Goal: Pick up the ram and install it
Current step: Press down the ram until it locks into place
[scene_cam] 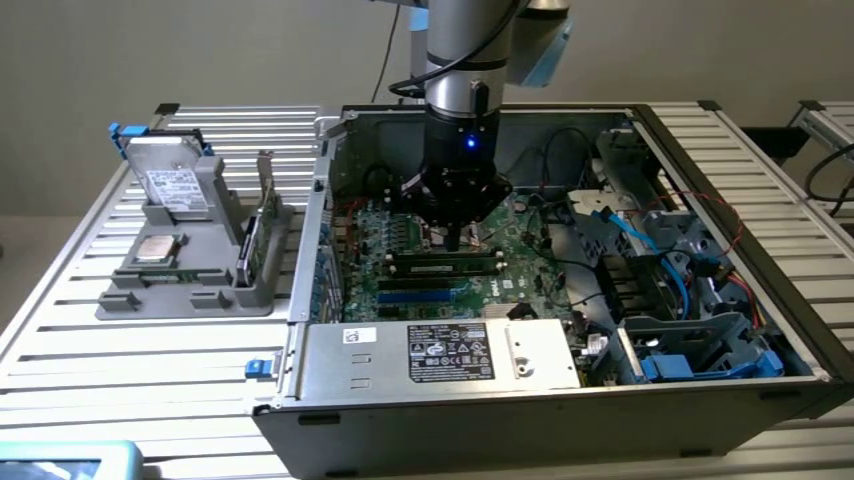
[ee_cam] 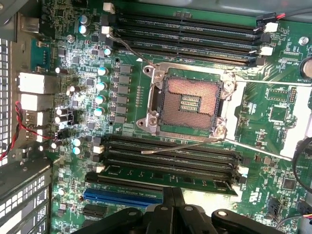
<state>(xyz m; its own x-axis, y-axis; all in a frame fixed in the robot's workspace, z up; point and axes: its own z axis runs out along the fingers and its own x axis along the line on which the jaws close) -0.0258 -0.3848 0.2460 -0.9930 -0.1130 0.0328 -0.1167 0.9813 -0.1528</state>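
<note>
Centre of exterior frame: gripper (scene_cam: 458, 243), fingers pinched together, empty, above the motherboard (scene_cam: 527, 262).
Ram (scene_cam: 445, 267): seated in a slot just below the fingertips.
Case (scene_cam: 534, 400): open, on slatted table (scene_cam: 134, 360).

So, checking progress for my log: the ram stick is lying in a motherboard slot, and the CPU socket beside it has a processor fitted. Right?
Not quite. The wrist view shows the CPU socket empty, its bare contact grid exposed. The ram does lie in a slot beside it, with the claw just above it.
</note>
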